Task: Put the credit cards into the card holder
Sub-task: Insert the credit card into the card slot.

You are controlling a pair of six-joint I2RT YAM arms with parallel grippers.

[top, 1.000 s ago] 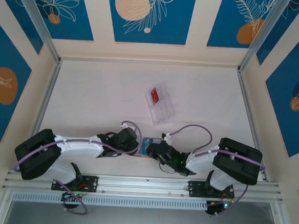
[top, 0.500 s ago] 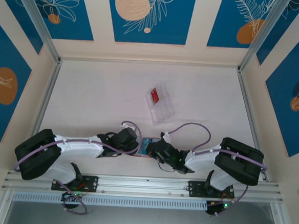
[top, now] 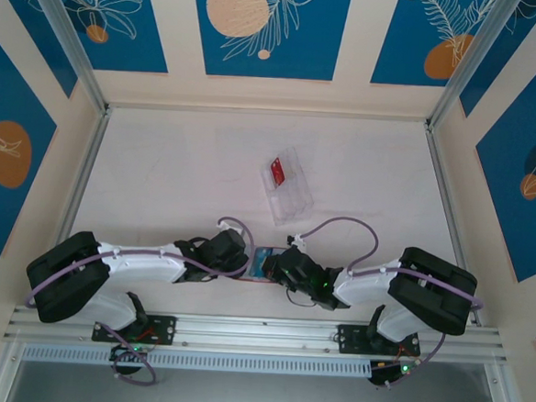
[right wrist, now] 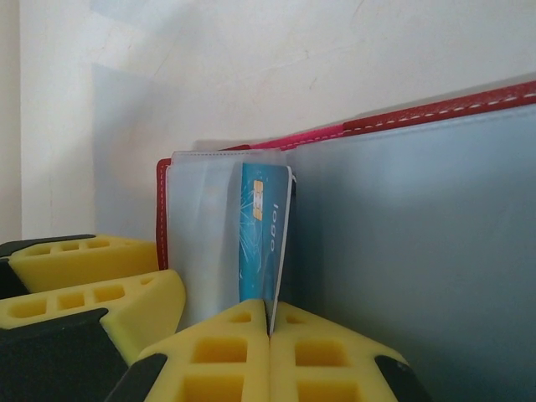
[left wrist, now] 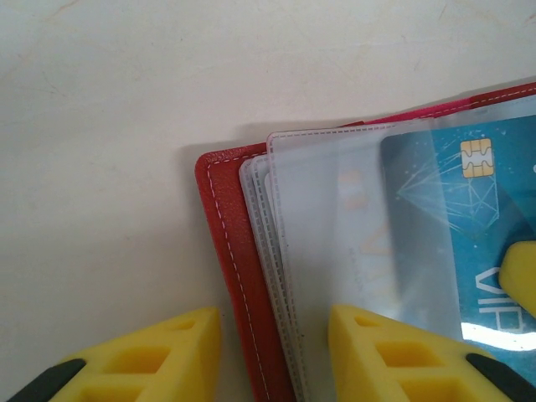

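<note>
Blue card (right wrist: 255, 243) pinched in right gripper (right wrist: 270, 325); overhead, red card (top: 276, 171) in tray (top: 293, 200).

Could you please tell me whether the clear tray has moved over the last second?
No. The clear tray lies in the same spot, at the same angle to the table's far edge.

Top cam: red stitched card holder (top: 262, 263) mostly buried under left gripper (top: 247, 261) and right gripper (top: 278, 267), only a sliver shows. Clear plastic compartment tray (top: 291, 198): too small to read beyond one red card (top: 276, 171). Left wrist: holder runs off right and bottom edges; blue chip card (left wrist: 444, 226) cut at right edge, "VIP" lettering readable outside the clear sleeve's edge. Right wrist: card's lower end hidden between the pinched yellow fingers (right wrist: 226, 352); holder cropped right.
</note>
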